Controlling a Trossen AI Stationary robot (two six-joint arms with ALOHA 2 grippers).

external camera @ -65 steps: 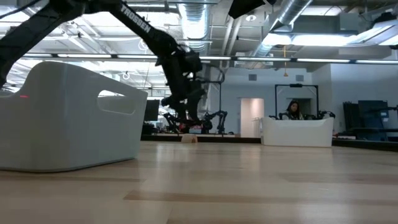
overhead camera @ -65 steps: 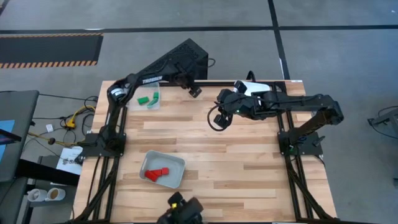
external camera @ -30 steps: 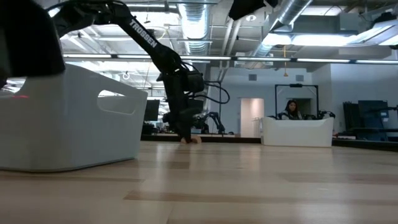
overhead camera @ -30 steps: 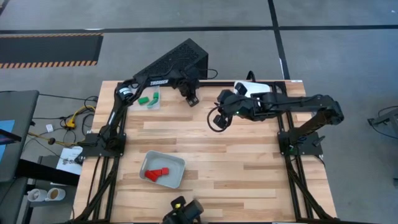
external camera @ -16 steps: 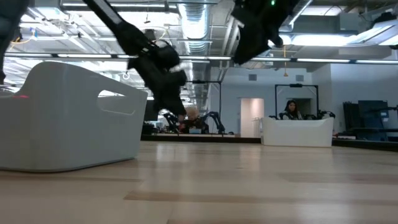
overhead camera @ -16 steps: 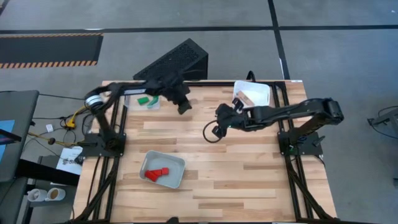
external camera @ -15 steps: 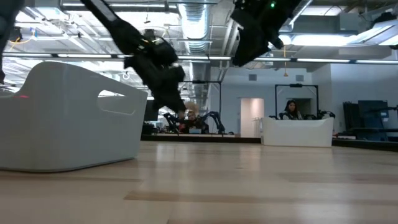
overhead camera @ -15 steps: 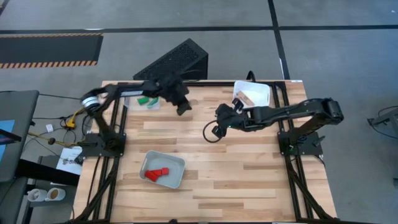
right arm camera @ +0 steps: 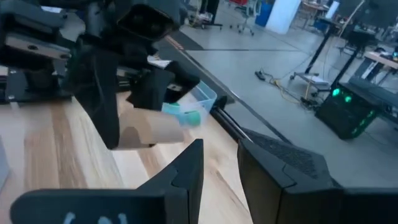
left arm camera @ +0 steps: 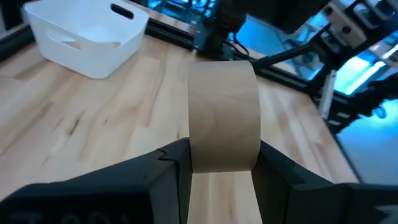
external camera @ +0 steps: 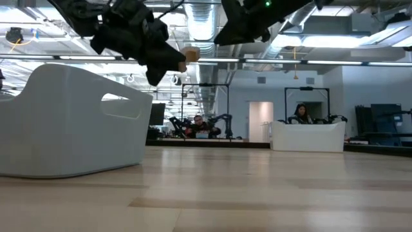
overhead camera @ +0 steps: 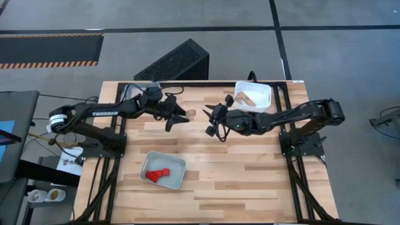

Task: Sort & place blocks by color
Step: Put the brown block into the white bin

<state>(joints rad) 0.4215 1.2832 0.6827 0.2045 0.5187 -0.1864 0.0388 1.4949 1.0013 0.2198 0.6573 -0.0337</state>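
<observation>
- The plain wood block [overhead camera: 190, 113] hangs above the table's upper middle in the high view, clamped between the fingers of the left gripper [overhead camera: 182, 115]. In the left wrist view the block [left arm camera: 222, 115] juts forward from between the two dark fingers [left arm camera: 171, 165], its long axis running straight out along the gripper's line.
- In the high view that axis points to the frame's right, toward the right gripper [overhead camera: 211, 122], which sits just beside the block's free end without touching it.
- The right gripper's fingers [right arm camera: 186, 165] stand slightly parted with nothing between them. In the right wrist view the block [right arm camera: 149, 132] lies just beyond them and a little to the frame's left.
- The white tray [overhead camera: 262, 94] at the upper right of the high view already holds light wood pieces [overhead camera: 246, 98], so it looks like this block's destination. It lies farther right, beyond the right gripper, and the right arm is clearly the nearer one to it.
- I judge a hand-over likely, or else a carry past the right arm. Either way, the right gripper and its forearm stand between block and tray.
- The grey tray with red blocks [overhead camera: 158, 174] sits at the lower left of the table, well apart from the action.
- A clear tray with green blocks [right arm camera: 189, 117] shows in the right wrist view, behind the left arm; in the high view that arm partly covers it, hiding the green blocks.
- In the low view the block [external camera: 189, 55] is high off the table, near the top of the frame.
</observation>
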